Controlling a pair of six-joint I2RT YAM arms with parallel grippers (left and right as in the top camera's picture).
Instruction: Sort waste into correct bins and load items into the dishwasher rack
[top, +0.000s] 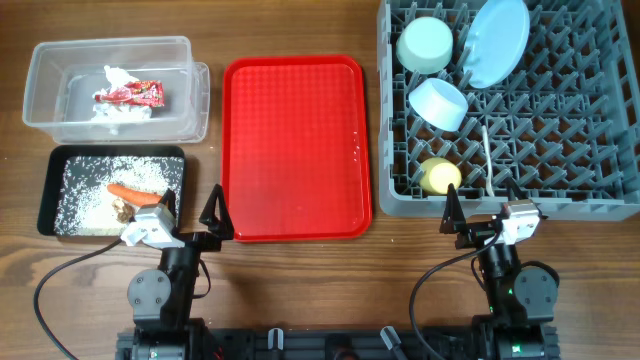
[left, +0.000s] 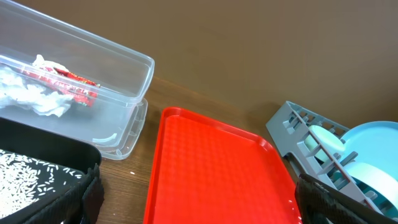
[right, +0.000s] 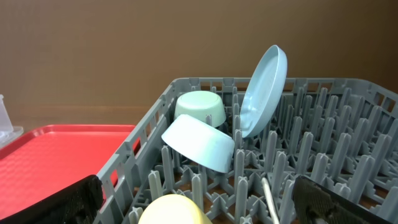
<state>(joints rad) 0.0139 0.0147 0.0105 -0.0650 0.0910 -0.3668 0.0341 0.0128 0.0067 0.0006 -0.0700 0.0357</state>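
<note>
The grey dishwasher rack (top: 590, 200) at the right holds the pale blue plate (top: 497, 42) on edge, the mint-green bowl (top: 425, 44), the pale blue bowl (top: 438, 103), the yellow cup (top: 440, 176) and the white spoon (top: 487, 155). The clear tub (top: 60, 70) holds crumpled tissue (top: 118, 78) and the red-and-white wrapper (top: 132, 95). The black tray (top: 52, 190) holds rice (top: 85, 185), the carrot (top: 135, 193) and a brown scrap (top: 123, 211). My left gripper (top: 192, 208) is open and empty by the tray's corner. My right gripper (top: 480, 207) is open and empty before the rack.
The flat red serving tray (top: 292, 145) lies in the middle with a few rice grains near its right edge. It also shows in the left wrist view (left: 211, 174). Black cables trail from both arm bases along the front edge.
</note>
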